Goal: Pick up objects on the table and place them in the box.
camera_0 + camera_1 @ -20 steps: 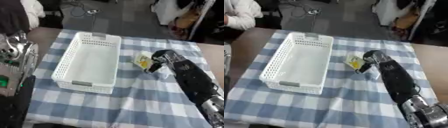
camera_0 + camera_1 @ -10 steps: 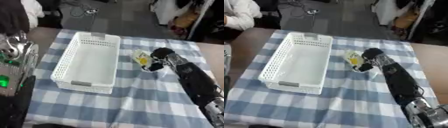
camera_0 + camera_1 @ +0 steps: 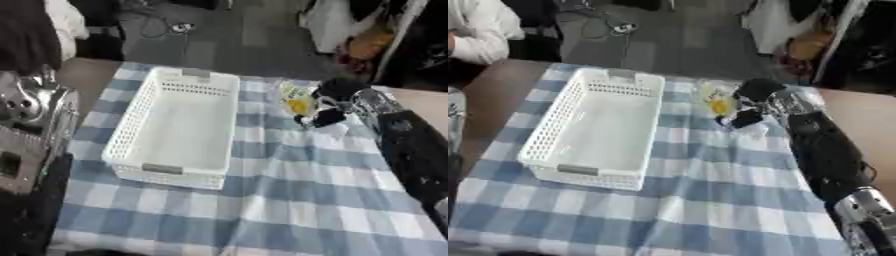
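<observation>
— Since a second ago, what has shifted?

— Mostly the right hand [image 3: 331, 102]: it has risen a little higher above the cloth, and the small yellow-and-white packet [image 3: 296, 98] has gone with it. The whole view has not tilted, so the camera stayed still.

— Start with the big things.

— A table covered by a blue-and-white checked cloth [image 3: 289, 200]. On its left half stands a white perforated basket [image 3: 179, 129], long and rectangular, with nothing inside it. At the left border of the left eye view there is silver and black robot hardware [image 3: 31, 135]; no fingers can be made out there, so I cannot tell how the left hand is set.

— And the right arm?

— The black forearm [image 3: 824, 150] comes in from the lower right and reaches up to the hand, which sits just right of the basket's far end.

— How is that hand set?

— Its fingers are curled in against the packet, which appears pinched at its right side, though blur hides the exact contact.

— Where is the packet, then?

— Beside the basket's far right corner, outside it, held in the air above the cloth.
</observation>
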Robot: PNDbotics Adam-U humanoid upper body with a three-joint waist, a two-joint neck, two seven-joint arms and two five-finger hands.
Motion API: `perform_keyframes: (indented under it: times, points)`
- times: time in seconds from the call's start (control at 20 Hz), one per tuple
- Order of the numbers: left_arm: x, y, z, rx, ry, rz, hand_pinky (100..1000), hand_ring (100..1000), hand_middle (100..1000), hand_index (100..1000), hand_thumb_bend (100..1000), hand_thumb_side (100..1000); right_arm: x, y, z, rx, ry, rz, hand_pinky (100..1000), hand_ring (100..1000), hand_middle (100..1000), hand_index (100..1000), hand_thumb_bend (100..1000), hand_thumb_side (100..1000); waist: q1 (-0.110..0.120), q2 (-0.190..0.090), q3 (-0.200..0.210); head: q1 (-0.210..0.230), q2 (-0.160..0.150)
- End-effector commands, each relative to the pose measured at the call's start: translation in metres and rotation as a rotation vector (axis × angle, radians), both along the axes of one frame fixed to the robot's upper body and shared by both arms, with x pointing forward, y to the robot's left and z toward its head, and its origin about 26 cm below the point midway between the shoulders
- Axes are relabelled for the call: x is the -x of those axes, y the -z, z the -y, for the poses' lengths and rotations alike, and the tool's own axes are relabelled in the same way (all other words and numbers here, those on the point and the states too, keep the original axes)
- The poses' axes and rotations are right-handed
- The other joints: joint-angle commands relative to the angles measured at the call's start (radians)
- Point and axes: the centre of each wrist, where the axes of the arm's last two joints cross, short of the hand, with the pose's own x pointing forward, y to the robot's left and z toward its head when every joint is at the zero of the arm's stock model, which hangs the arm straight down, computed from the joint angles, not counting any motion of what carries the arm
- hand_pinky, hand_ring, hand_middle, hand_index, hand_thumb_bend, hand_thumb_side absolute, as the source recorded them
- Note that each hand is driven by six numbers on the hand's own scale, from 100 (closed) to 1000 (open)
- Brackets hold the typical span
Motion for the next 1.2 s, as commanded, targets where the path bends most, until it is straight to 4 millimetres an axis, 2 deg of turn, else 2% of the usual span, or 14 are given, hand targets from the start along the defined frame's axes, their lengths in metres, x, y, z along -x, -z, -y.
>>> perform_keyframes:
  times: [0.05, 0.5, 0.75, 1.2]
  points:
    - [0.002, -0.006, -0.003, -0.014, -0.009, 0.02, 681, 600, 820, 788, 181, 1000, -0.005, -0.043, 0.006, 0.0, -0.021, 0.058, 100, 100, 100, 281, 100, 948, 0.005, -0.013, -0.003, -0.015, 0.001]
    - [0.002, -0.005, -0.004, -0.016, -0.012, 0.017, 681, 601, 820, 788, 181, 1000, -0.004, -0.075, -0.002, -0.107, -0.095, 0.036, 100, 100, 100, 278, 100, 945, 0.004, -0.017, -0.004, -0.015, 0.001]
    - [0.002, -0.005, -0.003, -0.017, -0.009, 0.016, 681, 601, 820, 788, 181, 1000, -0.002, -0.097, -0.023, -0.141, -0.185, 0.047, 100, 100, 100, 277, 100, 943, 0.004, -0.017, -0.002, -0.016, 0.001]
    - [0.002, -0.006, -0.002, -0.017, -0.004, 0.019, 682, 601, 820, 788, 181, 1000, 0.004, -0.114, -0.055, -0.249, -0.32, 0.012, 100, 100, 100, 276, 100, 946, 0.002, -0.016, 0.001, -0.017, 0.001]
